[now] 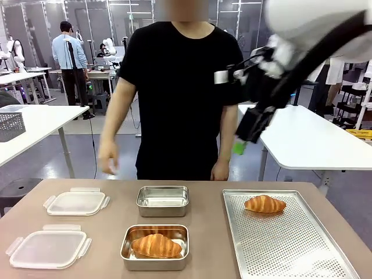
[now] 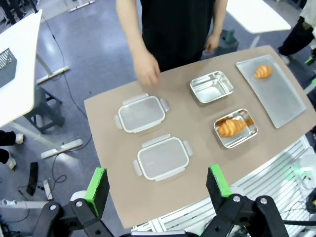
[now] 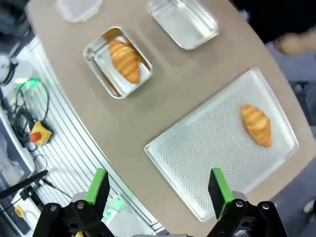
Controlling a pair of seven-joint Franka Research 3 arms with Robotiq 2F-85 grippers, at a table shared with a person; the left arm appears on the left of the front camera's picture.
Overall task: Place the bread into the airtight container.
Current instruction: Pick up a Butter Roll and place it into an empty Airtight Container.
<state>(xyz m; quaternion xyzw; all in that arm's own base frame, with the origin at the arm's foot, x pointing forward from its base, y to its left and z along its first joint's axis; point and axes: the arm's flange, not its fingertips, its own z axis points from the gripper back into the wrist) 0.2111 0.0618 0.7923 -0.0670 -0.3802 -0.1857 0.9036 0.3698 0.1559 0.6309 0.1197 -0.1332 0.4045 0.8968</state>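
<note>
One bread lies on the perforated tray at the right; from above it shows as bread. A second bread sits inside the near metal container. Behind it stands an empty container. My right gripper hangs high over the table's right side, and the right wrist view shows it open and empty above the tray. My left gripper is open too, far above the table's near edge, holding nothing.
Two clear lids lie at the table's left. A person in a black shirt stands at the far side, one hand raised over the table and the other hand at the far edge. White tables stand behind.
</note>
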